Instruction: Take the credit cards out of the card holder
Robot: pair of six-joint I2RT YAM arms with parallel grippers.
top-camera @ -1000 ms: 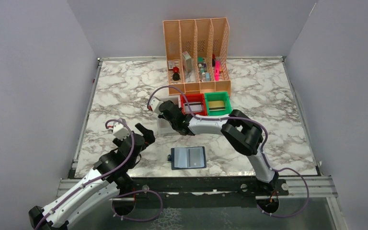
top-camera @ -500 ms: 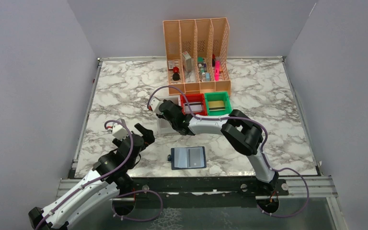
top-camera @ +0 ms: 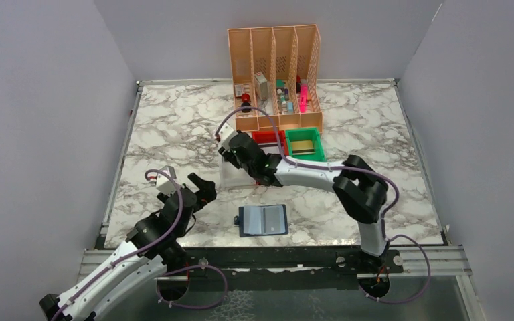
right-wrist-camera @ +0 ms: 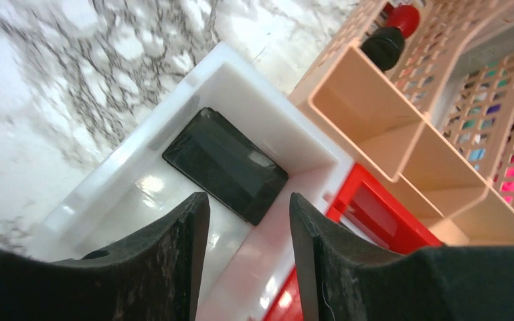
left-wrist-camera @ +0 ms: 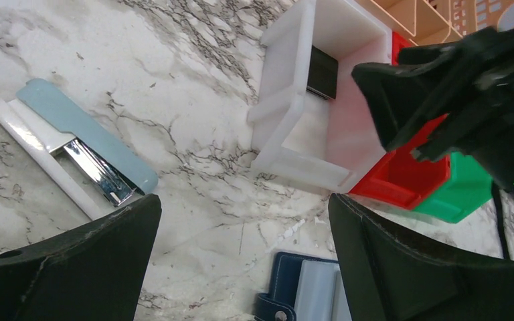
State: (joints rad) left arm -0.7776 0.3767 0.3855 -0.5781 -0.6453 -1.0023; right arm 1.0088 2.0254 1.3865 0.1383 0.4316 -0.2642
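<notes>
- One holder (top-camera: 263,219) lies open on the worktop (top-camera: 174,134), near the front edge, between the two arms.
- One black card (right-wrist-camera: 226,164) lies in the white bin (right-wrist-camera: 278,114); one gold card (top-camera: 301,146) lies in the green bin (top-camera: 304,157).
- The right end effector (right-wrist-camera: 248,197) is above the white bin, fingers parted, holding nothing.
- The left end effector (left-wrist-camera: 244,200) is spread wide, holding nothing, near one stapler (left-wrist-camera: 73,157).

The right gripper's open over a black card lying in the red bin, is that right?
Not quite: the black card lies in the white bin, as the right wrist view shows. The right gripper is open over it.
</notes>
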